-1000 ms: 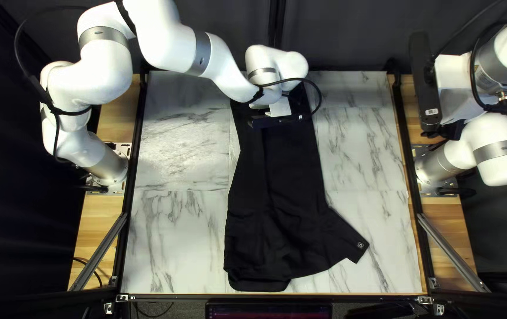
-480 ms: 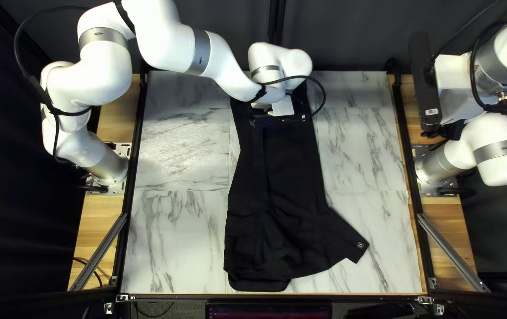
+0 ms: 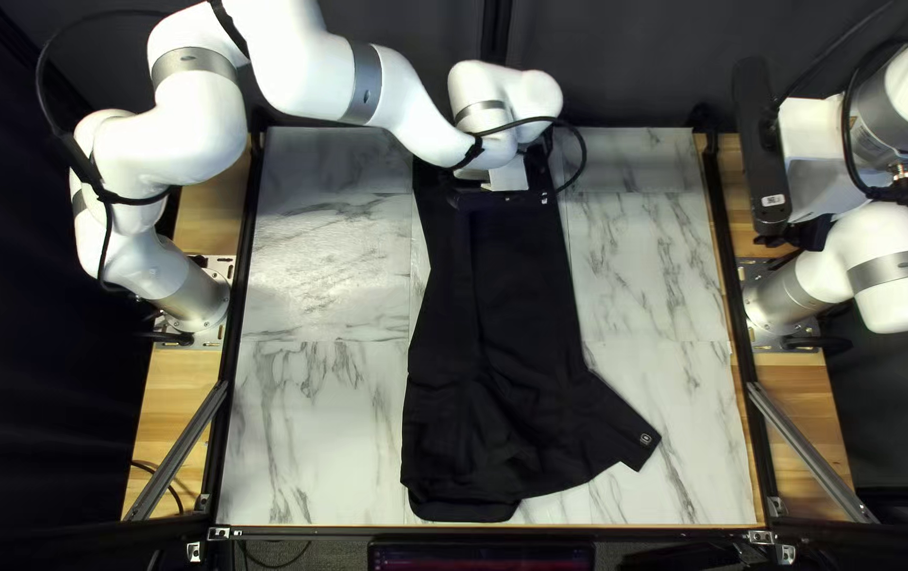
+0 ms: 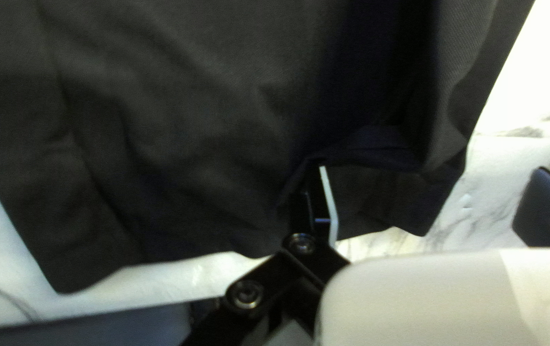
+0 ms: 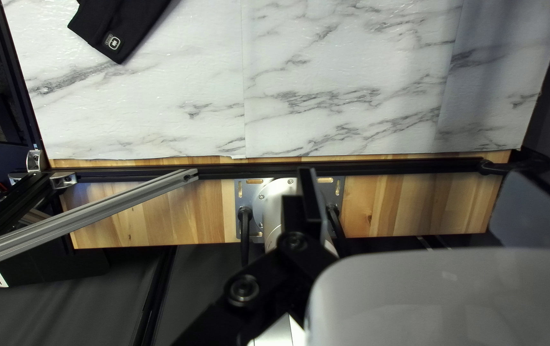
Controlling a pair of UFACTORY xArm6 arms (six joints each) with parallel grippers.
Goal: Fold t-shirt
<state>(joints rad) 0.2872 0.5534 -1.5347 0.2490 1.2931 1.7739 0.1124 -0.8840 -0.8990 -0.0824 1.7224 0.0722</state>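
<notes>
Marble tabletop [image 3: 327, 262] is carrying the t-shirt [image 3: 494, 349]; left gripper [image 4: 428, 211], fingers [image 4: 320, 202] apart, is hovering at its far hem, probably needing every layer pinched before folding toward the near edge.

The left gripper [image 3: 500, 197] moves toward twelve o'clock, now closer to the shirt's [image 3: 494, 333] far end.

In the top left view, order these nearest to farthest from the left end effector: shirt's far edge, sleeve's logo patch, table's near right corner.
1. Shirt's far edge, right at the left end effector.
2. Logo patch, out toward the near right.
3. Table's near right corner, beyond the patch.
</notes>
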